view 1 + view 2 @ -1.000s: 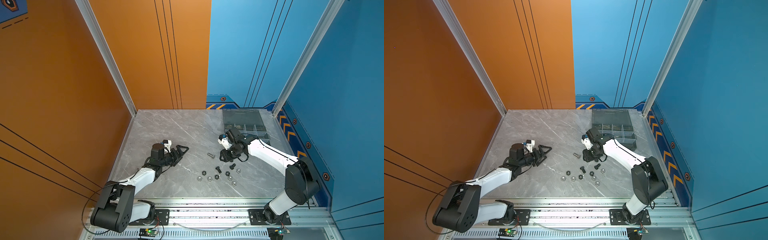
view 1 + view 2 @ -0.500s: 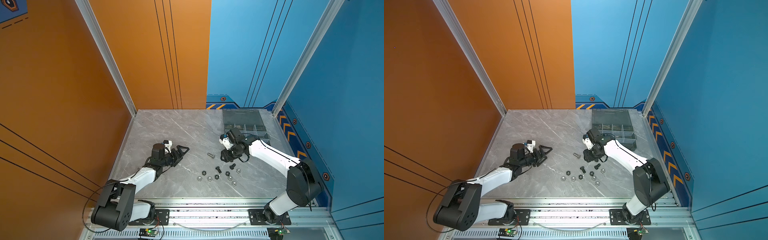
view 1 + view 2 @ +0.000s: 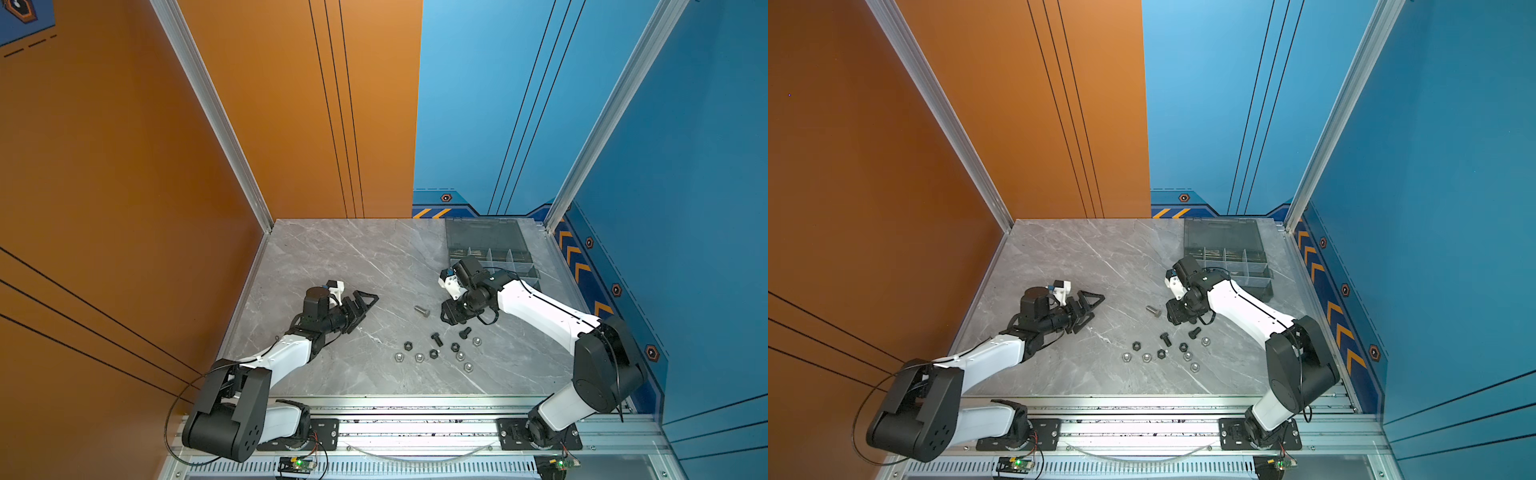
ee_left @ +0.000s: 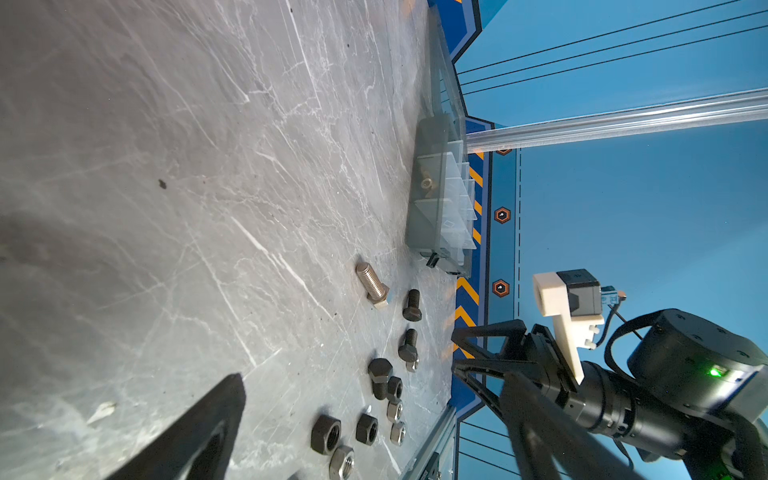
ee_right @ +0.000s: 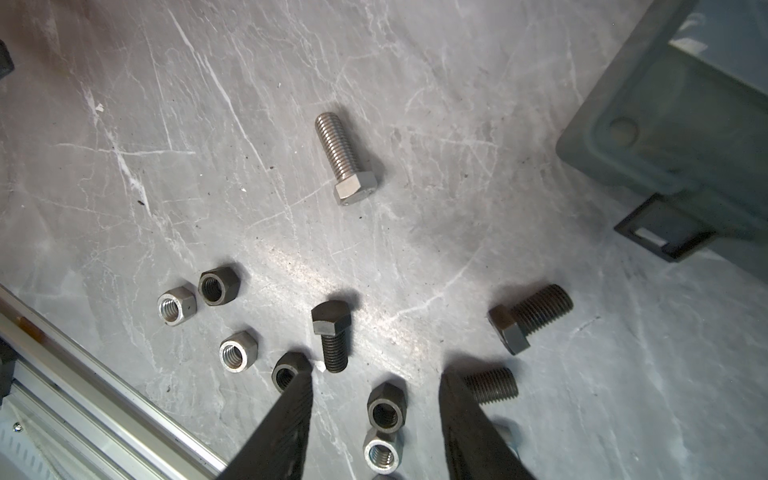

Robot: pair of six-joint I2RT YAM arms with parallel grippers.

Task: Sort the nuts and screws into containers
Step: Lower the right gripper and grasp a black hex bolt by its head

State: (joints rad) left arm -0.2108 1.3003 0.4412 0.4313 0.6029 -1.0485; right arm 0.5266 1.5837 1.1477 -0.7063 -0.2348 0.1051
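Note:
A silver screw lies alone on the grey marble table. Three black screws show in the right wrist view, with several silver and black nuts scattered among them. My right gripper hangs open just above this cluster, holding nothing; one black nut lies in line with the gap between its fingers. The smoky-grey organiser box with its containers stands open at the back right. My left gripper rests open and empty at the table's left.
Brass-coloured pieces lie in one compartment of the box. The box's black latch sticks out toward the cluster. An aluminium rail runs along the table's front edge, close to the nearest nuts. Orange and blue walls enclose the table.
The right gripper's jaws have opened a little wider while it stays over the cluster. The left arm has not moved.

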